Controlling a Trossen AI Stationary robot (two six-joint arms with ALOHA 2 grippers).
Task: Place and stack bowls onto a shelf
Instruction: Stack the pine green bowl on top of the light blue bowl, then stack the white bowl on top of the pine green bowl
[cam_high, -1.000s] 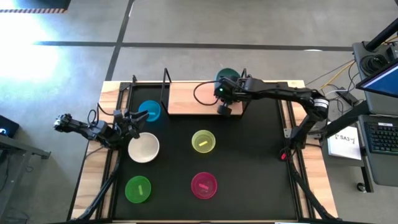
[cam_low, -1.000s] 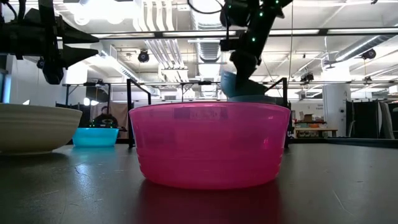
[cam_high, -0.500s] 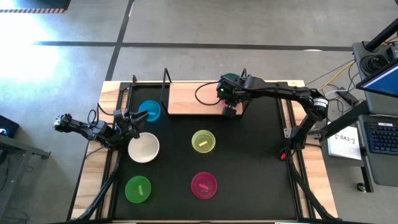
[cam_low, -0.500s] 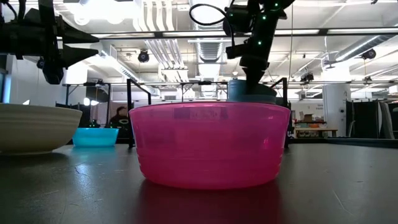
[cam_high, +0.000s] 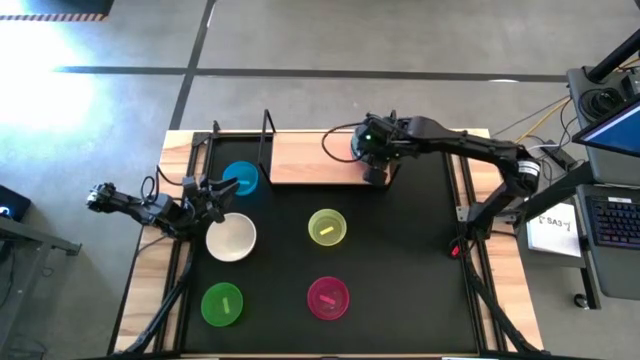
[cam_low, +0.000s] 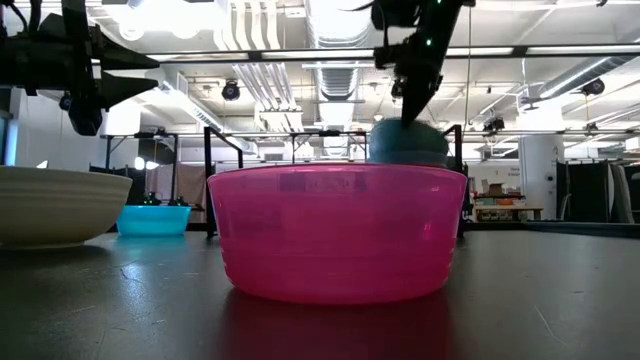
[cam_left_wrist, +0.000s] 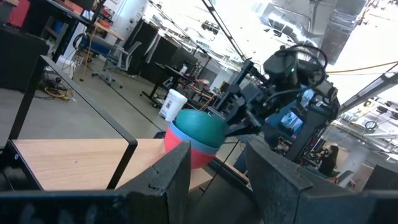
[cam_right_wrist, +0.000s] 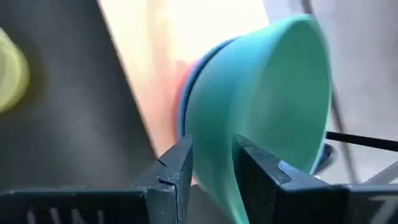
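A teal bowl sits tilted on a grey-blue bowl and a red bowl, stacked at the right end of the wooden shelf. My right gripper is over that stack and open around the teal bowl's wall, hiding it in the high view. The bowl also shows in the low view behind the magenta bowl. My left gripper is open and empty, above the mat between the blue bowl and the white bowl. My right gripper has the teal bowl's wall at its rim between its two parted fingers. It comes down at the bowl from above. The bowl is tilted, with its lower side on the grey-blue bowl of the stack.
On the black mat lie a yellow bowl, a green bowl and the magenta bowl. Thin black uprights stand at the shelf's ends. The shelf's left and middle parts are bare wood.
My right gripper has carried the teal bowl in from past the shelf's far edge and down onto the stack at the right end. The bowl, which showed past the shelf's far edge, is now under the gripper.
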